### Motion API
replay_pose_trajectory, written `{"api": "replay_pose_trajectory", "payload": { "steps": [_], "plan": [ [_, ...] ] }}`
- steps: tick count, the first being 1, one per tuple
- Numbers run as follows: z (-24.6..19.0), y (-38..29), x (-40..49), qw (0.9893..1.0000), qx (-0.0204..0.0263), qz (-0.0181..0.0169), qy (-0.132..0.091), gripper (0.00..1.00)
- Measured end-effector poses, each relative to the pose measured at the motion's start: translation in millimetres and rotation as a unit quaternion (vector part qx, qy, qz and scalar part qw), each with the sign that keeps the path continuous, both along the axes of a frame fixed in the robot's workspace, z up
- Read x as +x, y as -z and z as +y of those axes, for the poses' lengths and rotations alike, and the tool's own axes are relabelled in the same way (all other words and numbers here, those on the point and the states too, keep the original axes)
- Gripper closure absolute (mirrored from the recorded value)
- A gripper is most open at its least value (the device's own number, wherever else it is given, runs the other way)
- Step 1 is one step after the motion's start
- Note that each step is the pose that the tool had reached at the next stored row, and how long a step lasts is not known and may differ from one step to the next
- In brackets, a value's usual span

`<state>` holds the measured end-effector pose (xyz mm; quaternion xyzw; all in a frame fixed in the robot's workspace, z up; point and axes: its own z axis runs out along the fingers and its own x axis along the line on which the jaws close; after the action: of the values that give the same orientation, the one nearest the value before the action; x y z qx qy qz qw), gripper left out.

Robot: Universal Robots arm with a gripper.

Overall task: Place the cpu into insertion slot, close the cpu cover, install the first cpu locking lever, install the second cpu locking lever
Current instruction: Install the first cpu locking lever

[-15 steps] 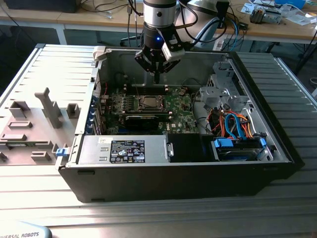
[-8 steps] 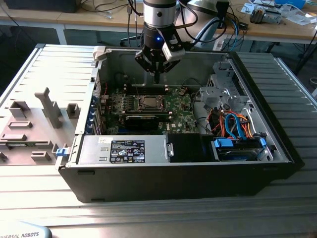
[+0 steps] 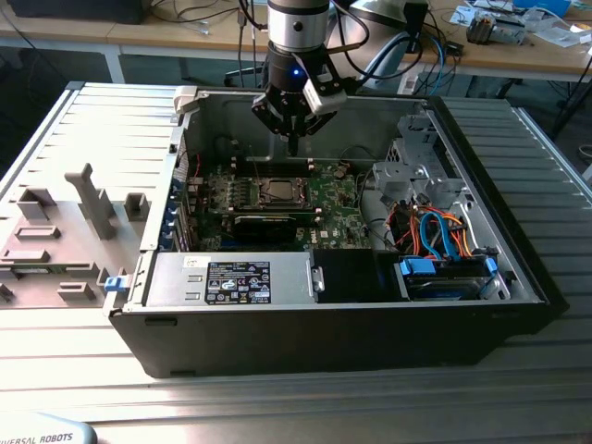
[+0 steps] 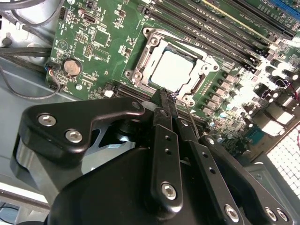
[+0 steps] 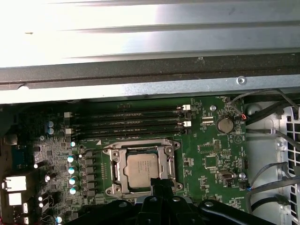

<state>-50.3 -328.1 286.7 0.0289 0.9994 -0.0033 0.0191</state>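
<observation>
We see gripper (image 4: 166,96) clenched, empty, hovering near the edge of the slot (image 5: 111,152). Cpu (image 4: 171,70) sits in slot, cover (image 4: 200,77) down flat around it. Memory slots (image 5: 131,123) run just beside slot, coin battery (image 5: 225,124) near it.

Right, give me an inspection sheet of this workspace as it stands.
Surface: ribbed metal table, with the open case standing on it.
Job's things: cpu lies flat in the middle of the board; cover lies down around it.
Clutter: grey fixtures on the table, at the exterior view's left.
Gripper: gripper shut, tip low over the board beside the cover; nothing seen held.
Cables: orange and blue bundle inside the case, at the exterior view's right.
Surroundings: benches behind.
</observation>
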Motion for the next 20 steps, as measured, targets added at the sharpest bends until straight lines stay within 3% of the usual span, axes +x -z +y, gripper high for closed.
{"api": "replay_pose_trajectory", "payload": {
  "steps": [20],
  "plan": [
    [0.0,0.0,0.0,0.9999,0.0,0.0,-0.013,0.89]
  ]
}}
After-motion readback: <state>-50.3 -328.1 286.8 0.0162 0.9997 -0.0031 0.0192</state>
